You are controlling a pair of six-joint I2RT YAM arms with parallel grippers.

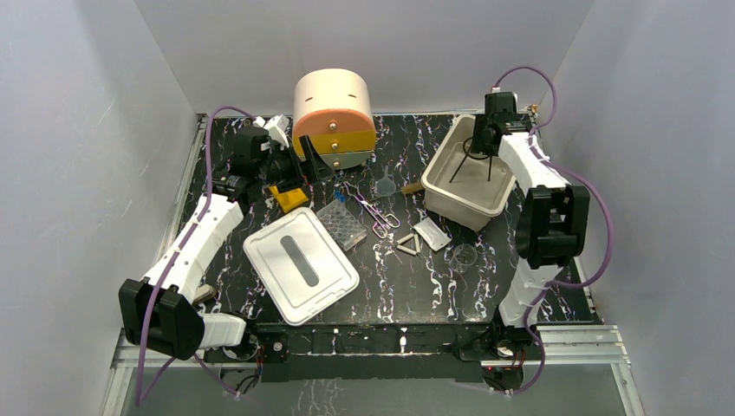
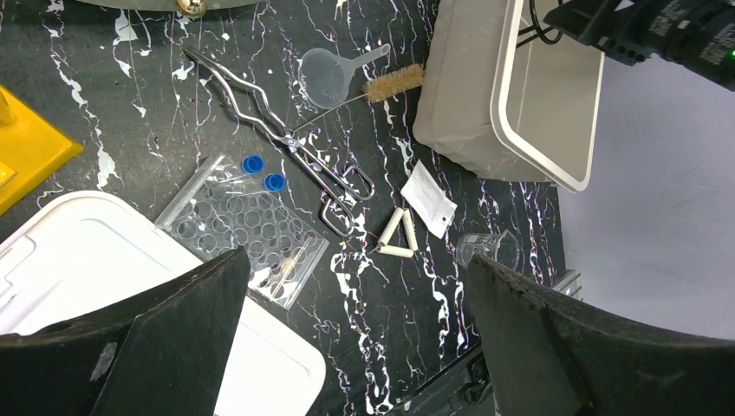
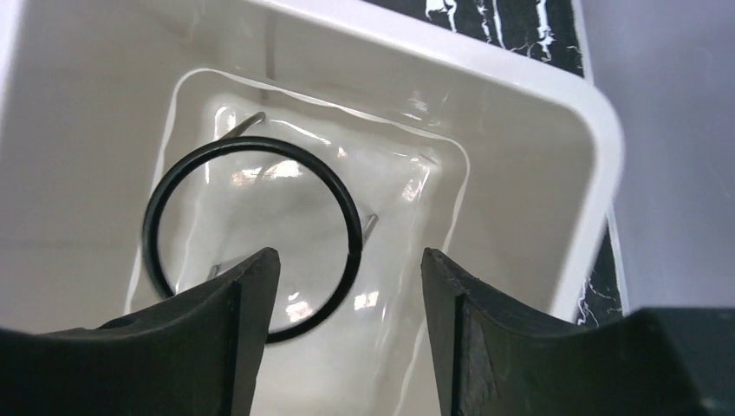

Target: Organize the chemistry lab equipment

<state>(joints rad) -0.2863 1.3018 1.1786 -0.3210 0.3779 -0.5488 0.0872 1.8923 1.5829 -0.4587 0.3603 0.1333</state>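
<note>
Right claw (image 3: 348, 260): wide open over white bin (image 3: 598, 130). Black ring stand (image 3: 251, 143) sits inside the bin, directly below, not gripped. Legs probably on the bin floor, though the view is poor.

Left claw (image 2: 360, 257): wide open, empty, above desk (image 2: 416, 329). Clear well plate (image 2: 247, 225) lies by its view-left finger, long axis diagonal to the gap. Left arm nearer; likely next pick.
</note>
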